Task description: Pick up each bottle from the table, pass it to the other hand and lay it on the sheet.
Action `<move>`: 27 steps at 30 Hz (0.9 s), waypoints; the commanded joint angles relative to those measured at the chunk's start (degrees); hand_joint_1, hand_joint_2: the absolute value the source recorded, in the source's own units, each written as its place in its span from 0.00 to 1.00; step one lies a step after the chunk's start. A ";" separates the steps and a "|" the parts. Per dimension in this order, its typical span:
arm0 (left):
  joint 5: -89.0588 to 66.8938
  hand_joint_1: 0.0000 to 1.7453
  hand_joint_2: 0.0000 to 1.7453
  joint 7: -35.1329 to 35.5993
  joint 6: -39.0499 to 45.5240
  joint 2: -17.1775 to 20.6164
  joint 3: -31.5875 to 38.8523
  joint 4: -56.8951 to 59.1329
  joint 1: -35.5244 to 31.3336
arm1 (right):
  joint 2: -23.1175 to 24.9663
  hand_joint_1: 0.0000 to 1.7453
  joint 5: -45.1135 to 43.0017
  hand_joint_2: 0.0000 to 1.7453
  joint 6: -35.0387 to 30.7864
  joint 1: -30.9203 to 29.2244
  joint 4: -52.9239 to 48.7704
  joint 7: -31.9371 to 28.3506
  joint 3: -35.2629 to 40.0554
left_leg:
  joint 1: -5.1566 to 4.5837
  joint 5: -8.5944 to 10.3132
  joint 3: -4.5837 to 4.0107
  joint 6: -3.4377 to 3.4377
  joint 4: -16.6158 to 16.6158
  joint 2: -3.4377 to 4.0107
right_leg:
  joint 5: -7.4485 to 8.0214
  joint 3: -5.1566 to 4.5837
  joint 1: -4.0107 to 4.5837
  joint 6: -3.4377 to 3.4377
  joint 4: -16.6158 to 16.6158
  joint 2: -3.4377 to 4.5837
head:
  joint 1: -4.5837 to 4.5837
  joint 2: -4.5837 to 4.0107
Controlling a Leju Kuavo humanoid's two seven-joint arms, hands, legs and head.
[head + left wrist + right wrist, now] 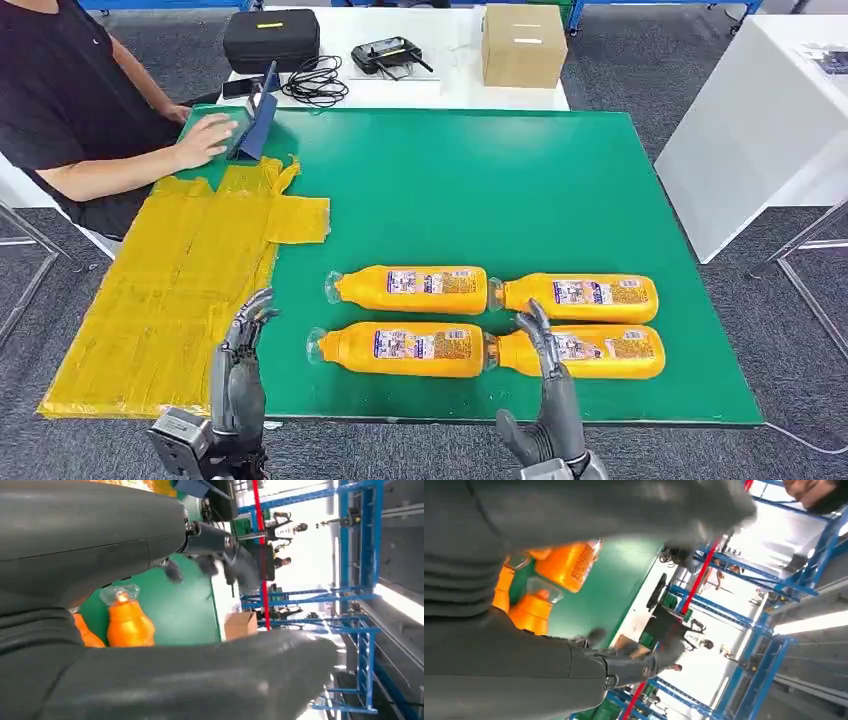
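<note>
Head view: a green rectangular table mat (480, 190) served as the landmark. On its near half lay four orange plastic bottles with clear caps and printed labels, all on their sides in two rows of two, caps pointing toward the yellow sheet. Far row: far-left bottle (410, 289) and far-right bottle (580, 297). Near row: near-left bottle (405, 349) and near-right bottle (585, 352). A wrinkled yellow sheet (170, 300) covered the mat's left edge and carried no bottle. The left hand (240, 360) hung over the mat's near edge beside the sheet, fingers apart, holding nothing. The right hand (550, 385) stood at the mat's near edge, fingers apart and empty, fingertips over the cap end of the near-right bottle; contact could not be told. At the mat's far-left corner a person in a black shirt (60, 90) rested a hand (205, 138) by a blue propped tablet stand (258, 125). Beyond the mat's far edge a white table (440, 85) bore a black zipped case (271, 38), a black coiled cable (316, 82), a black handheld controller (390, 52) and a brown cardboard box (523, 45).

Left wrist view: the left hand's dark fingers (215, 545) were spread above the mat (180, 610), with a clear-capped bottle neck (125, 620) lying on the mat.

Right wrist view: the right hand's fingers (624, 660) were spread and empty above the mat (599, 595), with two bottle necks (531, 610) beside them.
</note>
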 commanded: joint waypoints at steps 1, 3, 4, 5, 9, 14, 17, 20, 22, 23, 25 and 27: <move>-0.20 0.00 0.00 0.15 -1.31 -1.97 3.89 6.67 -2.07 | -2.92 0.00 8.85 1.00 -1.99 -5.59 6.60 5.99 2.35 | 0.01 -0.01 0.33 0.03 -0.24 0.03 | 0.00 0.31 0.02 -0.01 -0.23 0.02 | 0.00 0.00; -0.28 0.00 0.00 0.15 -3.48 -2.82 5.31 8.65 -3.99 | -3.79 0.00 19.10 1.00 -7.36 -12.21 12.60 10.35 5.19 | -0.01 0.02 0.33 0.04 -0.27 0.16 | 0.07 0.28 -0.01 0.01 -0.25 0.15 | 0.00 0.00; -0.42 0.00 0.00 0.15 -3.67 -3.03 5.55 9.07 -4.48 | -4.71 0.00 20.17 1.00 -5.52 -15.01 15.09 12.64 6.46 | 0.01 0.03 0.21 0.02 -0.18 0.21 | 0.11 0.17 0.00 0.00 -0.19 0.20 | 0.02 0.00; -0.65 0.00 0.00 0.25 -4.09 -3.04 5.34 9.23 -4.79 | -4.93 0.00 19.80 1.00 -3.99 -17.36 17.12 13.07 6.97 | 0.02 0.07 0.25 0.04 -0.23 0.37 | 0.21 0.19 0.01 0.01 -0.26 0.37 | 0.02 0.00; -0.84 0.00 0.00 0.83 -5.01 -3.28 4.71 10.08 -5.09 | -6.40 0.00 20.89 1.00 0.89 -24.08 22.64 13.84 12.52 | 0.01 0.08 0.27 0.05 -0.19 0.27 | 0.19 0.22 -0.05 -0.01 -0.21 0.26 | 0.00 0.00; -0.48 0.00 0.00 0.86 -5.27 -3.44 5.06 10.07 -4.83 | -6.66 0.00 21.80 1.00 2.66 -26.30 24.42 14.85 17.68 | 0.03 0.07 0.45 0.06 -0.22 0.14 | 0.09 0.40 0.00 -0.02 -0.21 0.13 | 0.00 0.00; -0.12 0.00 0.00 0.97 -5.81 -3.38 5.16 10.02 -4.70 | -6.51 0.00 22.15 1.00 3.40 -26.66 24.60 15.32 18.91 | 0.00 0.05 0.38 0.06 -0.11 0.13 | 0.05 0.29 -0.01 0.00 -0.07 0.13 | 0.00 0.00; 0.42 0.00 0.00 0.96 -6.38 -3.54 6.43 10.46 -4.75 | -7.56 0.00 20.21 1.00 9.20 -30.00 27.03 15.71 24.14 | 0.00 0.07 0.38 0.07 -0.13 0.13 | 0.07 0.28 0.00 0.00 -0.10 0.13 | 0.00 0.00; 0.67 0.00 0.00 0.81 -6.80 -3.62 7.34 10.73 -4.74 | -8.14 0.00 18.21 1.00 10.59 -31.21 27.81 14.97 26.78 | 0.00 0.07 0.31 0.07 -0.10 0.20 | 0.10 0.24 -0.01 0.01 -0.08 0.20 | 0.02 0.00; 0.85 0.00 0.00 0.59 -7.06 -3.86 8.02 10.79 -4.69 | -8.77 0.00 17.73 1.00 11.23 -32.00 27.77 14.91 28.95 | 0.00 0.10 0.31 0.07 -0.15 0.23 | 0.13 0.27 -0.01 0.01 -0.14 0.23 | 0.00 0.00; 0.56 0.00 0.00 0.33 -7.50 -4.06 8.30 11.01 -4.72 | -10.14 0.00 16.71 1.00 12.50 -32.84 27.32 15.66 31.09 | 0.00 0.10 0.27 0.07 -0.11 0.16 | 0.11 0.24 -0.01 0.00 -0.11 0.16 | 0.00 0.00; -0.21 0.00 0.00 0.15 -7.79 -4.34 7.85 10.50 -4.42 | -11.74 0.00 15.99 1.00 13.08 -33.93 27.29 16.66 32.96 | 0.00 0.09 0.25 0.07 -0.11 0.08 | 0.08 0.25 -0.01 0.00 -0.11 0.08 | 0.02 0.00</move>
